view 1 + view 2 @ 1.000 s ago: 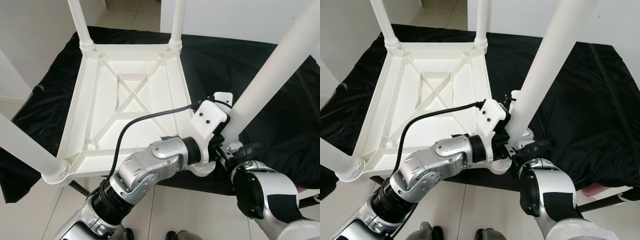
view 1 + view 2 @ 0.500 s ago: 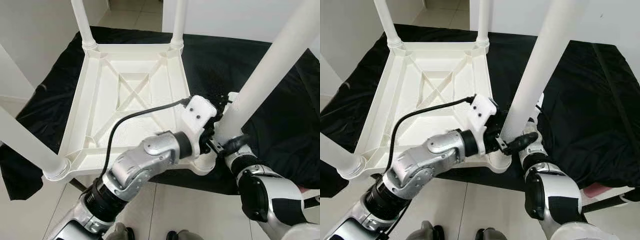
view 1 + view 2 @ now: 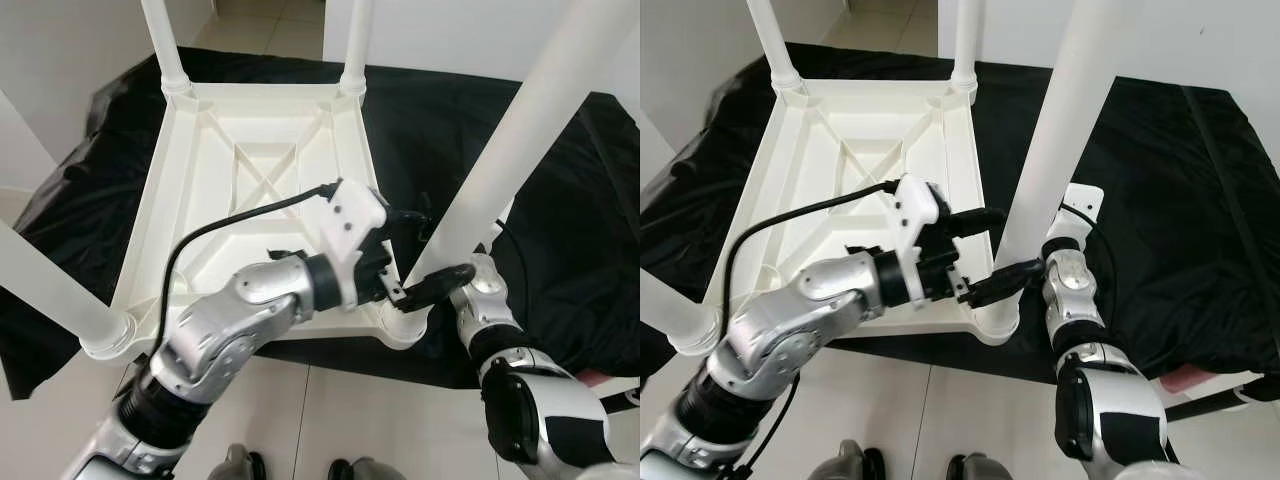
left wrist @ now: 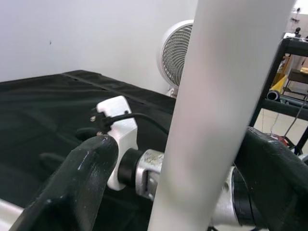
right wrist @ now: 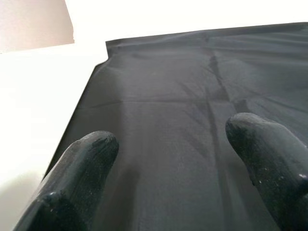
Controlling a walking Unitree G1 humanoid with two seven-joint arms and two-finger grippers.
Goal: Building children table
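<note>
Our left pincer (image 4: 168, 187) straddles the leg (image 3: 500, 150), fingers apart; our right pincer (image 5: 178, 183) gapes beside it.

The left arm (image 3: 240, 320) reaches forward and across toward the robot's right, elbow bent, a black cable looping from the white housing on its wrist. The left gripper (image 4: 192, 163) has its two black fingers (image 4: 82, 178) spread wide apart, one on each side of a white pole, neither pressed against it. The right arm (image 3: 1075, 300) stretches forward from below, forearm nearly straight. The right gripper (image 5: 178, 178) also has its fingers (image 5: 84, 168) spread, with one dark finger (image 3: 438, 283) pointing toward the left wrist
</note>
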